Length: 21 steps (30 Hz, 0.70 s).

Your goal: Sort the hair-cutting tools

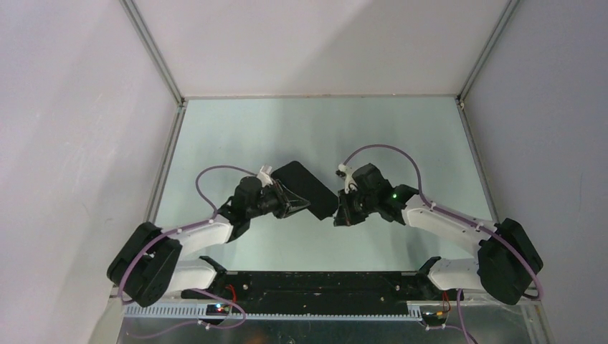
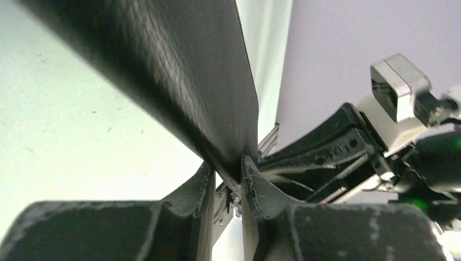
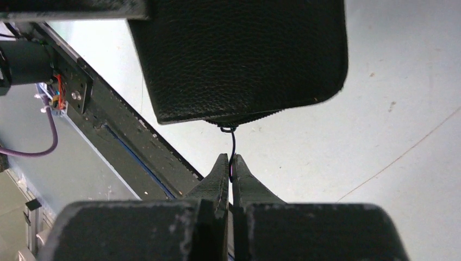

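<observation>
The black rectangular zip case (image 1: pixel 307 185) is held above the table between both arms. My left gripper (image 1: pixel 292 206) holds the case's lower edge; in the left wrist view the case (image 2: pixel 179 70) runs up from between the fingertips of the gripper (image 2: pixel 228 173). My right gripper (image 1: pixel 339 215) is shut on the thin zip pull (image 3: pixel 234 142) that hangs from the corner of the case (image 3: pixel 239 54); the gripper (image 3: pixel 231 163) pinches it tight. The two silver scissors and the black comb-like tool are out of view; I cannot see inside the case.
The pale green table (image 1: pixel 315 129) lies under the case, with grey walls on three sides. The black base rail (image 1: pixel 315 283) runs along the near edge and shows in the right wrist view (image 3: pixel 125 147). The right arm's wrist (image 2: pixel 348 152) is close beside the left fingers.
</observation>
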Each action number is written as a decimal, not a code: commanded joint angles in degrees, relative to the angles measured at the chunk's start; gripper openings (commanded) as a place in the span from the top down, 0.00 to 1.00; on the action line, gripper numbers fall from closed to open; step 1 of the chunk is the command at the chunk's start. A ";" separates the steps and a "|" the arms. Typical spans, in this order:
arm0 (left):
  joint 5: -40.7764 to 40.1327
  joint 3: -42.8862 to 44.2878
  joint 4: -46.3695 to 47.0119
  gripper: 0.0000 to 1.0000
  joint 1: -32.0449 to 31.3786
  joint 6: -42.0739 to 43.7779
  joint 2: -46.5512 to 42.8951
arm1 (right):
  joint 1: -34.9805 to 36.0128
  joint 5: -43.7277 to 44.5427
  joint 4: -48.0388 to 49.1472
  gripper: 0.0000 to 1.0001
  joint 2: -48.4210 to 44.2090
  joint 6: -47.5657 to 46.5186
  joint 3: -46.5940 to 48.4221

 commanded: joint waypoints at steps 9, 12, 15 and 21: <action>-11.92 -3.24 3.89 0.33 2.35 1.85 2.75 | 6.74 -0.23 0.52 1.00 8.60 8.68 4.70; -15.49 -6.85 2.99 0.18 2.35 -1.17 -1.58 | 8.97 0.57 1.56 1.00 12.01 9.72 6.98; -17.64 -10.66 0.87 0.12 2.30 -2.83 -7.57 | 11.28 1.10 2.54 1.00 15.11 10.23 9.31; -19.57 -14.02 -2.94 0.11 -0.17 -5.38 -15.43 | 13.56 1.14 6.22 1.00 19.18 13.22 11.56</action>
